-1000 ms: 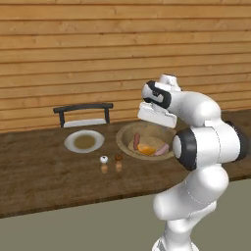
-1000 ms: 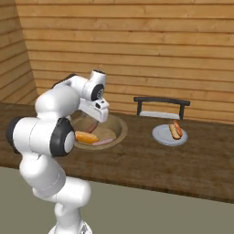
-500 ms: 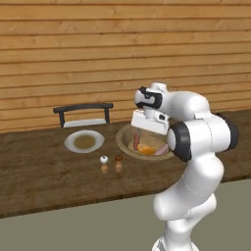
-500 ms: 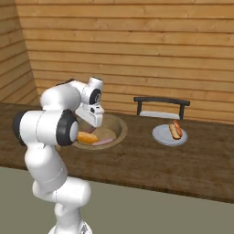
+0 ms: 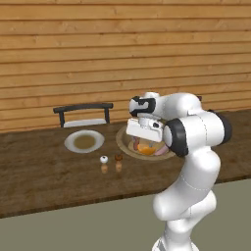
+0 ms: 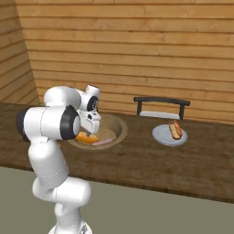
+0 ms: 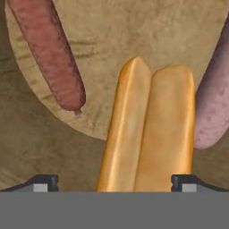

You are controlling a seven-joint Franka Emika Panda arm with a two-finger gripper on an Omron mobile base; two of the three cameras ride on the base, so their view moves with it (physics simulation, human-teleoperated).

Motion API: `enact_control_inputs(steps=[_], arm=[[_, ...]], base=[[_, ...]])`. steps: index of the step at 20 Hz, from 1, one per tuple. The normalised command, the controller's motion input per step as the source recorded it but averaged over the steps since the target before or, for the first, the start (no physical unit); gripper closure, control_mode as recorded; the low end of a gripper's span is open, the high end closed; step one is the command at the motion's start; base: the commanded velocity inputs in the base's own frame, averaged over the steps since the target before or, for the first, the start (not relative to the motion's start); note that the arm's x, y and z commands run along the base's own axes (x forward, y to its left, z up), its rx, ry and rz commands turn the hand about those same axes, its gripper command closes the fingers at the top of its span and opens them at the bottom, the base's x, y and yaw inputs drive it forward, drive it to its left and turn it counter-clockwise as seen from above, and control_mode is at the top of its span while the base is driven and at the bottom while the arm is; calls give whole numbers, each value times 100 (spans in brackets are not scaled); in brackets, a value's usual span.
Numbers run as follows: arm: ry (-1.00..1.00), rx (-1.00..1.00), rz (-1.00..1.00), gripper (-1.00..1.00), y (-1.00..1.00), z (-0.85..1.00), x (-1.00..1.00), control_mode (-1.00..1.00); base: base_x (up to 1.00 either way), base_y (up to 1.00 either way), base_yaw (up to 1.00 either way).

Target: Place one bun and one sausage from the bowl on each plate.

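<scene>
Below, a glossy split bun (image 7: pixel 150 134) in the grainy wooden bowl (image 7: pixel 134 31)

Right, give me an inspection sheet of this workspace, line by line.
Surface: dark wooden counter, before a plank wall.
Job's things: wooden bowl holds a bun, a red-brown sausage and a paler sausage; one plate bare, the other plate carries a bun with a sausage.
Clutter: two small shakers in front of the bare plate.
Grippers: pincer open, low over the bun, tips either side.
Cables: nothing seen.
Surroundings: dark chair back behind the counter.
</scene>
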Motion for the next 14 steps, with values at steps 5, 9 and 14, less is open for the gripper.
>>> enact_control_inputs(steps=[5,9,14], arm=[[1,0,3,-100,4,-29,1,-100],[15,-1,1,-100,0,-37,0,-100],[24,-6,3,-100,-1,-24,-9,-100]], base=[[0,0,0],[0,0,0],[0,0,0]])
